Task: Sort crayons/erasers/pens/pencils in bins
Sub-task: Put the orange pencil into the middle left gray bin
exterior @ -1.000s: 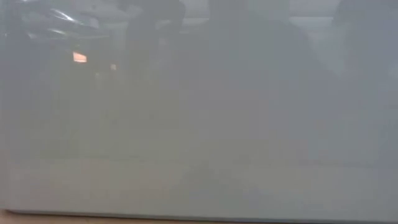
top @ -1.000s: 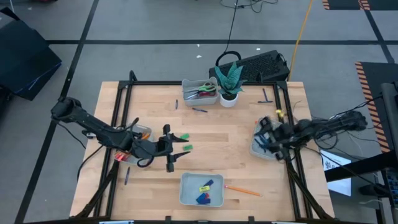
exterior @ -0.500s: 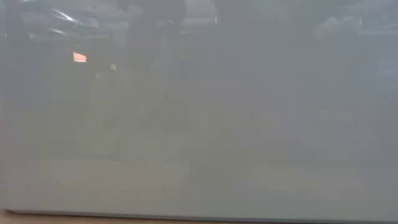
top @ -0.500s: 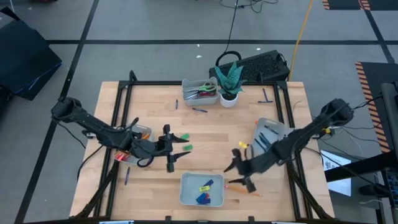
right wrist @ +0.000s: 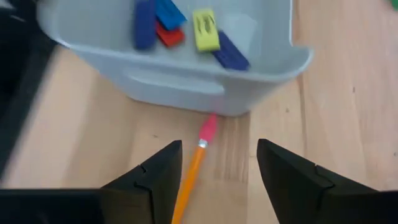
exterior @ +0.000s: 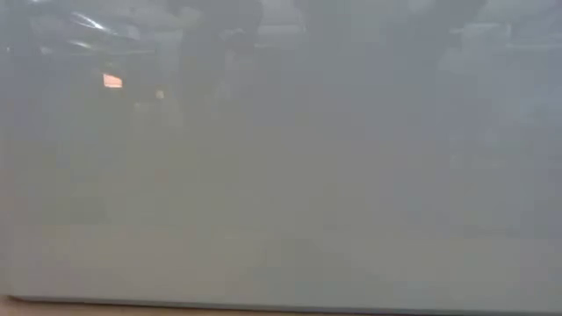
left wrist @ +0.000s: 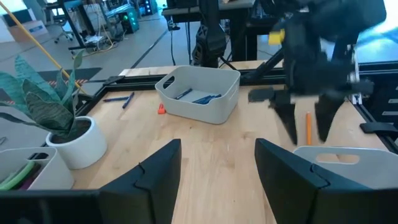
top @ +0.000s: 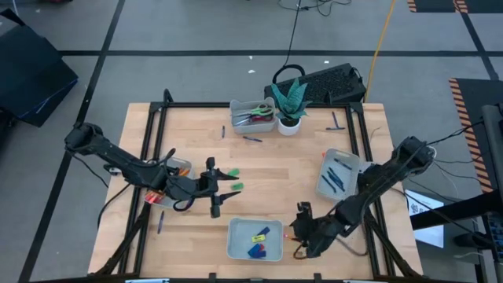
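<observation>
An orange pencil [right wrist: 189,180] with a pink rubber end [right wrist: 208,129] lies on the table right of the near bin [top: 236,245], its pink end against that bin's wall. The bin holds blue, red and yellow erasers [right wrist: 205,30]. My right gripper [right wrist: 217,146] hangs open over the pencil [top: 308,240], one finger on each side of it, not touching it. My left gripper [top: 218,187] waits open at the table's left middle, beside two green erasers [top: 236,180]. Pens [top: 336,174] lie in the right bin [top: 324,189].
A far bin [top: 253,115] holds scissors beside a white plant pot [top: 289,126]. A fourth bin [top: 179,167] sits partly under the left arm. Loose pens lie at the far side [top: 251,139], [top: 335,120] and near left [top: 160,224]. The low view shows only grey blur.
My right gripper has swung from the right bin toward the table's near edge and come down beside the near bin, over the orange pencil. The pencil has stayed where it was.
</observation>
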Motion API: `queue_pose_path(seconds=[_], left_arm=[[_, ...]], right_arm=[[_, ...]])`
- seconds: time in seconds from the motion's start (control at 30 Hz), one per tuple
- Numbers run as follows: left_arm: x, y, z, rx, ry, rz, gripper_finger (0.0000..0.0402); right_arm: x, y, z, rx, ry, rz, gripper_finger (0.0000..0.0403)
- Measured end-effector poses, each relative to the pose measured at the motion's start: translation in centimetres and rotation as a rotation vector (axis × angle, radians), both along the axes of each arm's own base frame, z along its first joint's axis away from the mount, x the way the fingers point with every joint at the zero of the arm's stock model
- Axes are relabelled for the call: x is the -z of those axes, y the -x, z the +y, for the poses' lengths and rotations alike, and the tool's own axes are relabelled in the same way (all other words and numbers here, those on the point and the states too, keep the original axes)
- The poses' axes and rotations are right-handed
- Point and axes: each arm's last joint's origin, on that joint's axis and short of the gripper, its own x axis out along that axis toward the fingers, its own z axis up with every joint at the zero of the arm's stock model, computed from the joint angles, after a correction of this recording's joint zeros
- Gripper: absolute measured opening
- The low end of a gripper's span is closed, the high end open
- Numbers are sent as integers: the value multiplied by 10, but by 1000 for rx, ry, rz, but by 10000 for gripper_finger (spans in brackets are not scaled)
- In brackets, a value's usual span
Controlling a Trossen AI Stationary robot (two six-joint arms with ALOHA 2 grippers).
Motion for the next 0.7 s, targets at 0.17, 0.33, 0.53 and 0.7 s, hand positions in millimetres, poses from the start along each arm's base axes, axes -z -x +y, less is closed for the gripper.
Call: queue_pose_path(seconds=[0.17, 0.33, 0.53, 0.7], left_arm=[[1, 0, 0, -4, 10, 10, 207], [3, 1, 0, -12, 35, 29, 207], [4, 1, 0, -15, 40, 33, 207], [4, 1, 0, -15, 43, 31, 207]], right_arm=[[32, -3, 7, 64, 50, 61, 173], [49, -4, 14, 55, 17, 110, 136], [46, -1, 14, 51, 14, 115, 105], [48, 0, 13, 28, 52, 129, 89]])
